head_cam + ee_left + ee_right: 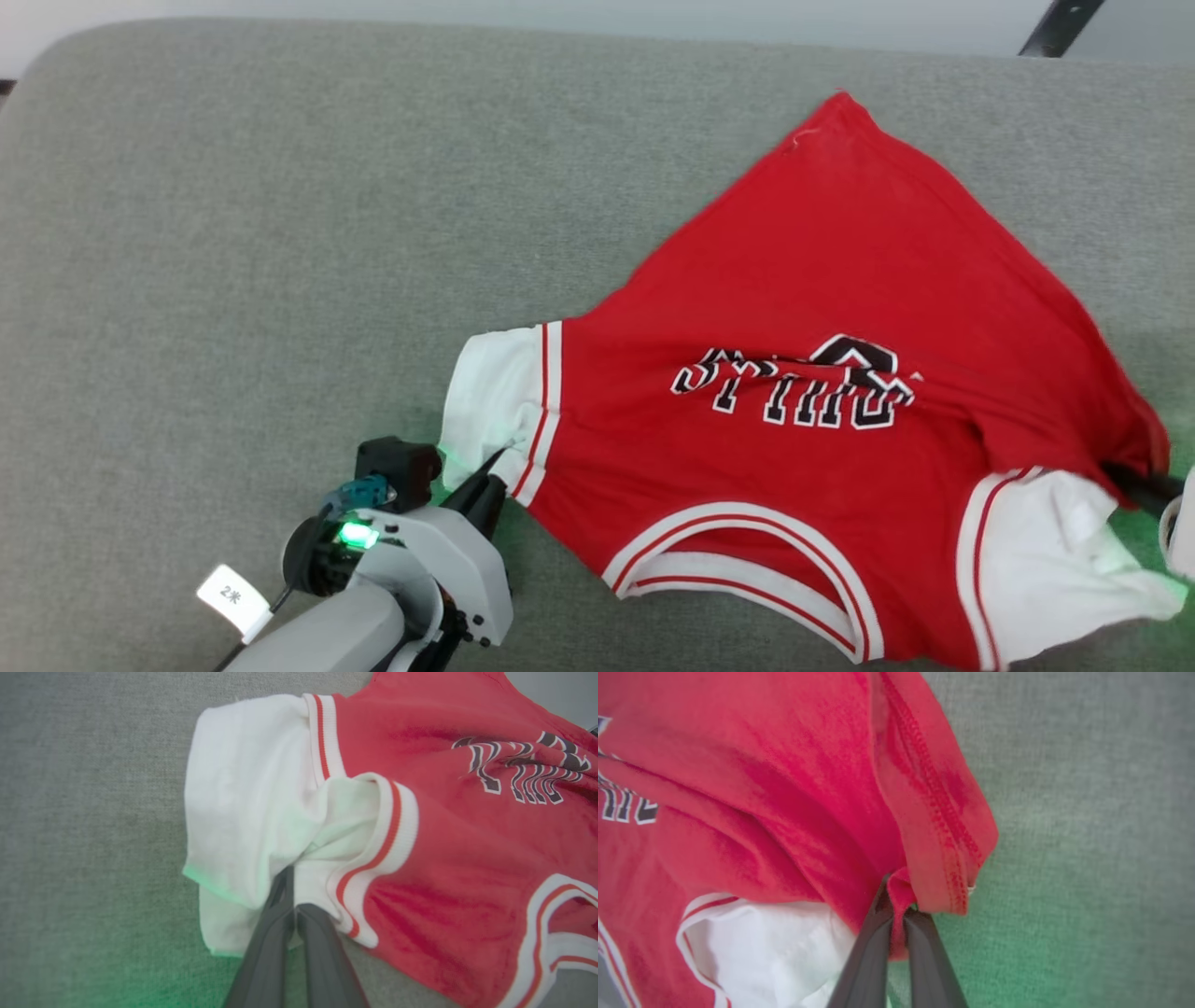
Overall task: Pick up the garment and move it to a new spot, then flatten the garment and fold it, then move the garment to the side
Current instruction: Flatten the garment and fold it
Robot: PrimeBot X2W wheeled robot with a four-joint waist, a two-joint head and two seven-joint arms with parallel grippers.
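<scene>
Pinching garment at both ends, left fingers, right fingers, grey cushion beneath

Bright, even, diffuse; faint shadows. Green cast on shirt sleeve and couch. Wrist views soft, edges smeared.

left gripper: fingers pressed together, white sleeve cloth pinched between them | garment: red body laid on the grey cushion, sleeve bunched and puckered at the pinch | lettering: black, white-outlined, creased | striped trim: red-and-white, folded over just beside the fingers | green glow cast on cushion near the gripper
</scene>
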